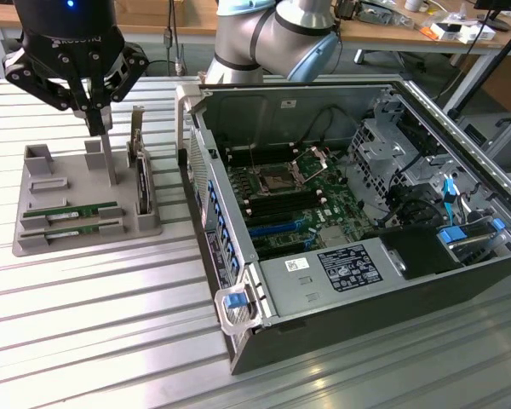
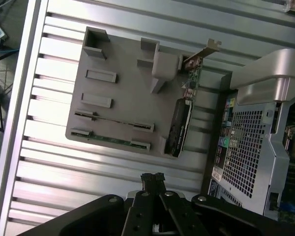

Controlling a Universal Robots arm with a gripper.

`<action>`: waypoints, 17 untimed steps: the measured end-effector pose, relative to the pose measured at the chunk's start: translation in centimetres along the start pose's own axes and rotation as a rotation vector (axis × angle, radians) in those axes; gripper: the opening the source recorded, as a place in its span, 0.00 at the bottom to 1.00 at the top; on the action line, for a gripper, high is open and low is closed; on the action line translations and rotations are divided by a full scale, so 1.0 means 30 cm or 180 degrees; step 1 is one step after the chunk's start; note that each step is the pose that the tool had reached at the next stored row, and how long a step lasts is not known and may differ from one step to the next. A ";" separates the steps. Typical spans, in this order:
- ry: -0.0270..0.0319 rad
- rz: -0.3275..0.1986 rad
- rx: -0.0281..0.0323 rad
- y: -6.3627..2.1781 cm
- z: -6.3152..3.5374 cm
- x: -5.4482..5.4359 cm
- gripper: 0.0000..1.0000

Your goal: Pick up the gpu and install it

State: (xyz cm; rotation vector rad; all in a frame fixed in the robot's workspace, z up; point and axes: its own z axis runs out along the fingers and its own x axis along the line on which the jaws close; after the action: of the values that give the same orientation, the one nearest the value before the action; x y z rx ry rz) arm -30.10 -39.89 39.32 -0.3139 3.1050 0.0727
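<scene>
My gripper [image 1: 98, 126] closed, hovering over the grey tray [image 1: 34, 243], a green stick [image 1: 77, 210] and its twin [image 1: 72, 228] lying in it, open computer case [image 1: 272, 332] beside.

counter [image 1: 94, 332]: ribbed silvery metal slats, bright glare streaks across them | behind: wooden desk [image 1: 392, 32] strewn with small items, grey metal legs | floor [image 1: 409, 64]: dull grey-blue under the desk

Two green RAM sticks [image 1: 77, 210] lay in one grey holder tray [image 1: 77, 183], one bracketed expansion card [image 1: 142, 186] stood on it, and one open computer case [image 1: 324, 271] sat beside it.
</scene>
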 end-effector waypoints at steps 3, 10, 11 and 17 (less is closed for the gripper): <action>0.0002 -0.0041 -0.0001 0.000 0.000 0.000 0.10; 0.0006 -0.0123 -0.0002 0.000 0.000 0.000 0.10; 0.0006 -0.0135 -0.0003 0.000 0.000 0.000 0.10; 0.0012 -0.0256 -0.0006 0.000 0.000 0.000 0.10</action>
State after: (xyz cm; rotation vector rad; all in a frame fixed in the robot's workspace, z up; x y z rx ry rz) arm -30.11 -39.89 39.33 -0.4390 3.0917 0.0737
